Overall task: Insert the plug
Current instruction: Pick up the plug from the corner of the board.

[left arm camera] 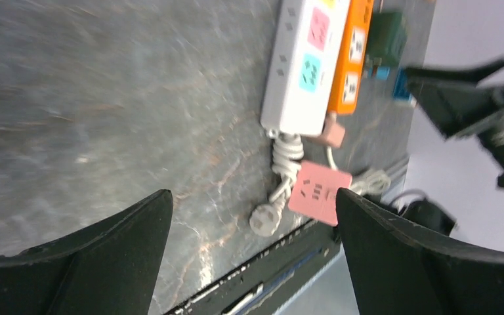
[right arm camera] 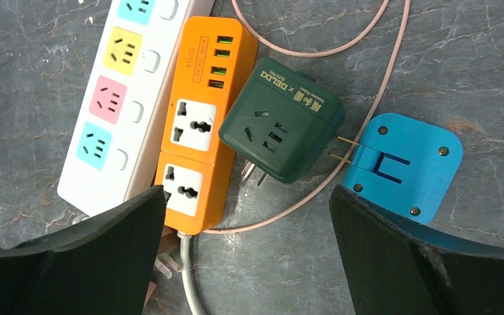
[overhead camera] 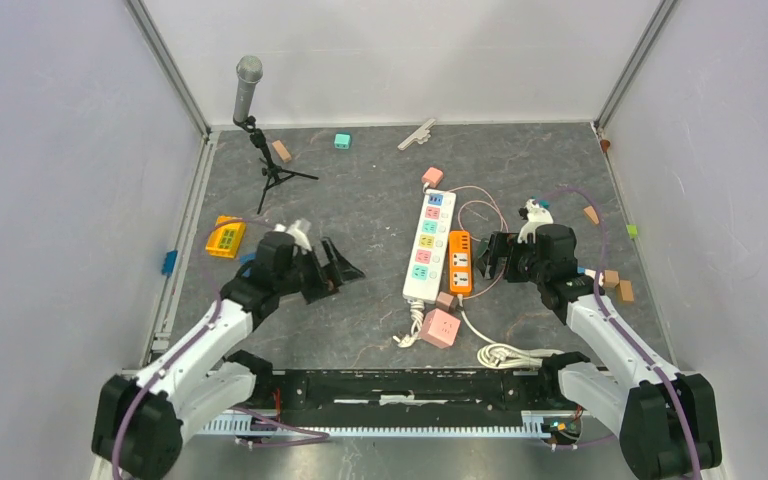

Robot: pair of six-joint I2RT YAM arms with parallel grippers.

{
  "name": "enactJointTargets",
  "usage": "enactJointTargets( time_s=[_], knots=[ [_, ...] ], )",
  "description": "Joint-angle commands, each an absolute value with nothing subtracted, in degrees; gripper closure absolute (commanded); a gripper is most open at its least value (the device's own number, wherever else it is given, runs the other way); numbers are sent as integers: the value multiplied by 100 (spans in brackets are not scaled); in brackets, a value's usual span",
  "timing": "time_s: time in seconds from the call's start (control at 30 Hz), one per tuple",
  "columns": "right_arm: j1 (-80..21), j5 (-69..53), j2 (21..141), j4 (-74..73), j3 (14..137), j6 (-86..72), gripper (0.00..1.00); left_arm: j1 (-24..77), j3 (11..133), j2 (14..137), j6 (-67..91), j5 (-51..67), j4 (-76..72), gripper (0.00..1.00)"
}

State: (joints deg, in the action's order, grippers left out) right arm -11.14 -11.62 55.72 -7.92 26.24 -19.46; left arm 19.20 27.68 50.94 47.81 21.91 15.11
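**Both grippers spread, plug lying loose by the orange strip**

From above, my left gripper (overhead camera: 335, 268) hangs over bare table (overhead camera: 360, 190), its fingers spread wide with nothing between them. My right gripper (overhead camera: 490, 255) sits just right of the orange power strip (overhead camera: 460, 262), also spread. The white power strip (overhead camera: 430, 247) lies against the orange one's left side. A pink cube socket (overhead camera: 441, 327) lies near their near ends and a coiled white cord (overhead camera: 505, 354) lies near my right arm's base. A microphone on a tripod (overhead camera: 248, 90) stands far back on the left. The plug itself I cannot pick out here; my right gripper covers that spot.

My left wrist camera is blurred. Both black fingers (left arm camera: 105, 262) frame open table, with the pink cube socket and a white plug (left arm camera: 264, 218) on its cord lying beyond them. What is probably the green plug adapter (left arm camera: 386, 36) shows as a dark green block at the orange strip's far side.

My right wrist camera is sharp. The green plug adapter (right arm camera: 281, 121) lies on the table between my open fingers (right arm camera: 105, 256), touched by neither. It rests against the orange strip's right side, tilted, prongs bare and in no socket. A blue hinged piece (right arm camera: 403, 164) sits just beside it, its own two prongs pointing towards the adapter. A thin pink cable (right arm camera: 367, 125) curves under that corner and crosses the gap between my fingers.
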Motion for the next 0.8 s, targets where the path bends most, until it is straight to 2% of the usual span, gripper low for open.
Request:
enactJointTargets(
  time_s=[0.0, 0.23, 0.4, 0.53, 0.77],
  knots=[
    [-1115, -1292, 5510, -742, 2769, -1916, 2, 3117, 3344, 5859, 4661, 1765, 931, 0],
    [-1115, -1231, 5471, -880, 2799, -1863, 2, 4847, 4842, 7527, 3961, 1030, 1615, 0],
    [-1114, -1151, 5375, -1000, 2837, -1744, 2, 5764, 5734, 8380, 4079, 532, 2227, 0],
    [-1118, -1126, 5334, -1085, 2858, -1681, 2, 6386, 6317, 8924, 4307, 84, 2634, 0],
    [-1113, -1090, 5327, -1138, 2899, -1662, 2, 7197, 7918, 10206, 4565, -1269, 4366, 0]
  ],
)
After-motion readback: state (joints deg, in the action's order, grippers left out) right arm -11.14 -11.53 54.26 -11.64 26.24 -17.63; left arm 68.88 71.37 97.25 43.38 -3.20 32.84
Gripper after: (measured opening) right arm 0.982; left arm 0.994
